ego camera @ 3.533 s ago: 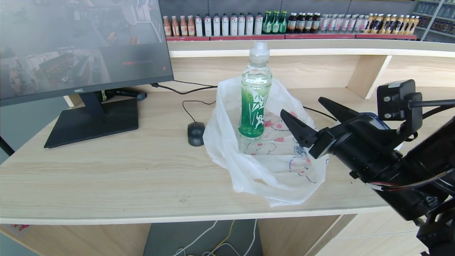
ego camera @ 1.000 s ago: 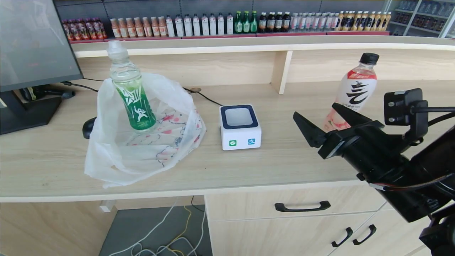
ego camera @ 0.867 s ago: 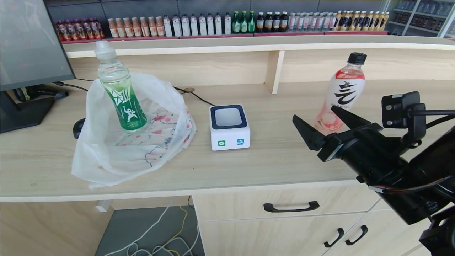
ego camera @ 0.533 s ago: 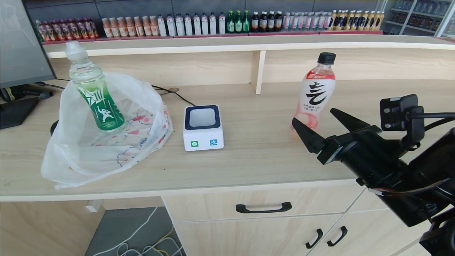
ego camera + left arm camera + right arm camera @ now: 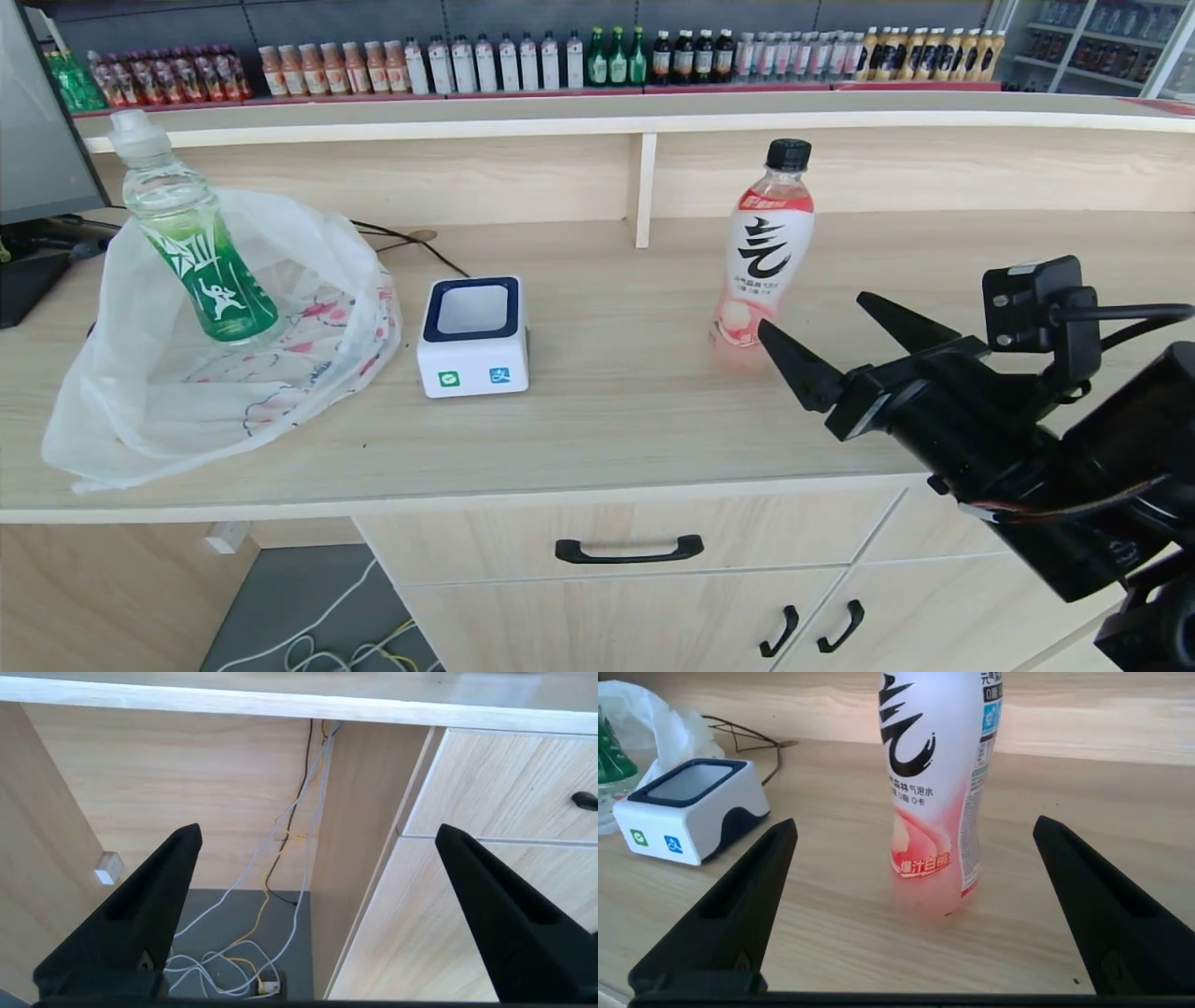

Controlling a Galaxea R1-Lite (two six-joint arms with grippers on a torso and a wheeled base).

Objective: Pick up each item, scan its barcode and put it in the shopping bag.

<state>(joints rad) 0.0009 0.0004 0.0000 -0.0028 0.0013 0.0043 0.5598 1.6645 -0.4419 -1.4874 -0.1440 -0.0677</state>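
- The black two-fingered right gripper [image 5: 810, 312] hangs over the counter's front edge, well to the right of the scanner; its fingers are spread wide with nothing between them.
- A clear plastic bottle of pink drink with a black cap [image 5: 764, 261] stands upright on the pale wooden counter [image 5: 607, 411], right of the scanner. It is just beyond the right gripper's fingertips, in line with the gap between them and not touched.
- The scanner, a white box with a dark blue rim [image 5: 473, 336], sits mid-counter.
- Left of the scanner lies the white plastic shopping bag [image 5: 121, 392], open, with a green-labelled clear bottle [image 5: 191, 243] standing upright inside it.
- The black left gripper [image 5: 318, 831] is lower than the scanner, under the countertop. Its fingers are wide apart and empty, facing loose cables [image 5: 280, 859] and a drawer front [image 5: 505, 784].
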